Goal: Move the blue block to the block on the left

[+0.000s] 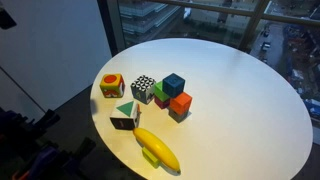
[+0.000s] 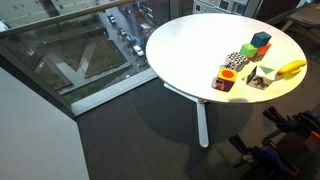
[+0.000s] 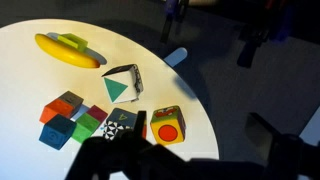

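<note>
Descent from above is being advised for the blue cube-shaped block point(image 1: 174, 84), sitting on top of the green and orange blocks on the round white worktop point(image 1: 245, 95); the blurred fingers point(image 3: 105, 160) are released.

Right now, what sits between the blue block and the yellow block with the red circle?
The checkered block sits between the blue block and yellow block, clearest in an exterior view.

The blue block point(image 1: 174, 84) sits flat, on top of the green and orange blocks. The yellow block point(image 1: 111, 85), red-dotted, stands well apart.
</note>
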`<state>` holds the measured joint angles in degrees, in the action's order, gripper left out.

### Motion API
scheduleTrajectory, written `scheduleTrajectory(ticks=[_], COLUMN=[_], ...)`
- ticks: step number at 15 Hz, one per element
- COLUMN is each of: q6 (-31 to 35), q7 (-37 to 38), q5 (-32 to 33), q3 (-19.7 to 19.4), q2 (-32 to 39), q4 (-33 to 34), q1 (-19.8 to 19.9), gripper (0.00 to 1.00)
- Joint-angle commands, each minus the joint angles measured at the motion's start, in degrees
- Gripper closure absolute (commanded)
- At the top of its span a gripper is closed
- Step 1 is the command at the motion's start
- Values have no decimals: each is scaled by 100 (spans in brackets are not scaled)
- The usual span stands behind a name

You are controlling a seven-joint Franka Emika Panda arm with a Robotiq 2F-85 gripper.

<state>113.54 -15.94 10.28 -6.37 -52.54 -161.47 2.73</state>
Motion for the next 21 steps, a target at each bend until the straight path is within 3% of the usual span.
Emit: scheduleTrajectory(ticks=[1,12,21], q6=[-21,0,227], q7=[28,47,340], q5=[27,7,-467], q3=[-32,-24,-17], q2=[10,65,891], q4=[13,43,753], q1=[-41,-53,-272], gripper=[0,0,0])
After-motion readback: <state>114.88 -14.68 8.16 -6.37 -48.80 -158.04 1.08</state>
